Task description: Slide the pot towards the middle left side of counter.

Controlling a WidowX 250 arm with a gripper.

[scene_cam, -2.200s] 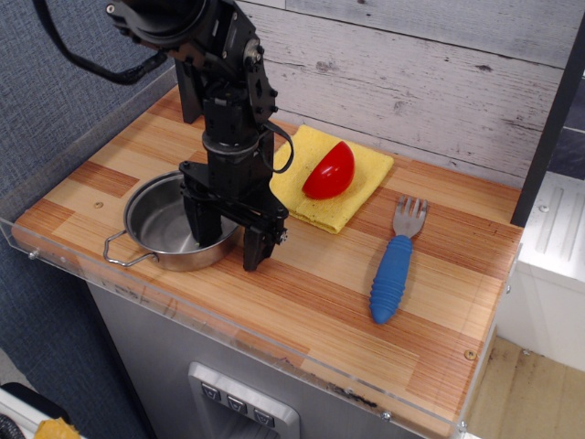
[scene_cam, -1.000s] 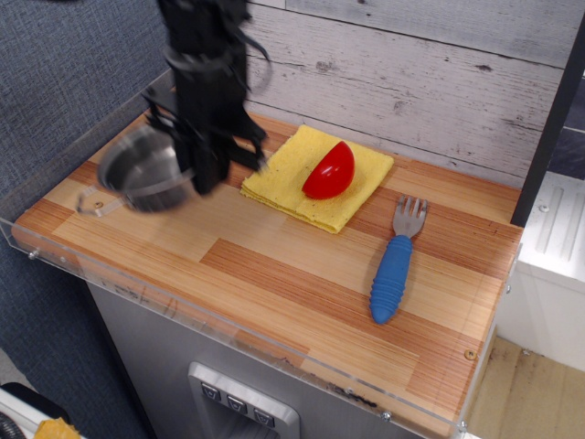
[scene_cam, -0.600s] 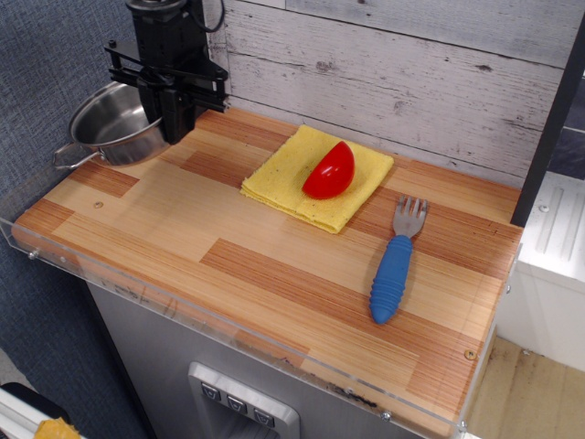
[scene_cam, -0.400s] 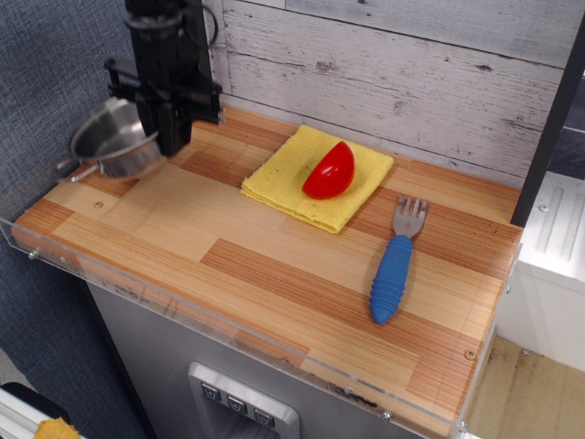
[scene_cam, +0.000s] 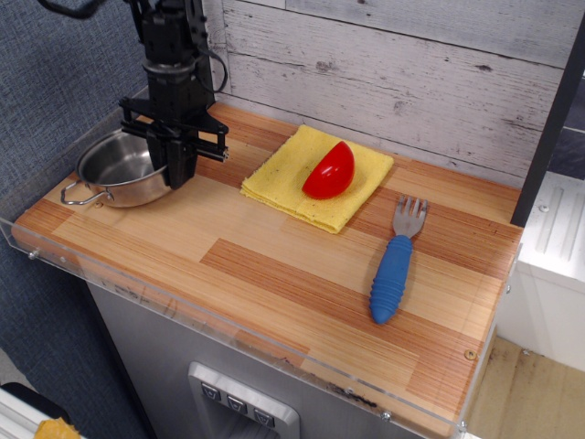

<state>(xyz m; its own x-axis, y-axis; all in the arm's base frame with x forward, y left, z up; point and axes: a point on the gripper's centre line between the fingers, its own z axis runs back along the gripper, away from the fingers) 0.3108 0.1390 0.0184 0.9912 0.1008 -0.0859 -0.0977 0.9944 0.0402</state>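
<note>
The shiny steel pot point(scene_cam: 114, 166) sits level on the wooden counter point(scene_cam: 274, 265) at its middle left, close to the clear acrylic rim. One wire loop handle point(scene_cam: 75, 196) points to the front left. My black gripper point(scene_cam: 179, 170) hangs straight down from above, with its fingers closed on the pot's right rim. The pot's other handle is hidden behind the gripper.
A yellow cloth point(scene_cam: 285, 174) with a red half-round object point(scene_cam: 331, 171) on it lies right of the gripper. A blue-handled fork point(scene_cam: 395, 265) lies farther right. The plank wall point(scene_cam: 411, 82) stands at the back. The acrylic rim point(scene_cam: 183, 309) edges the front.
The gripper carried the pot from the front left up and back along the left side, raised and tilted. It has now come down and slightly right, and the pot sits level.
</note>
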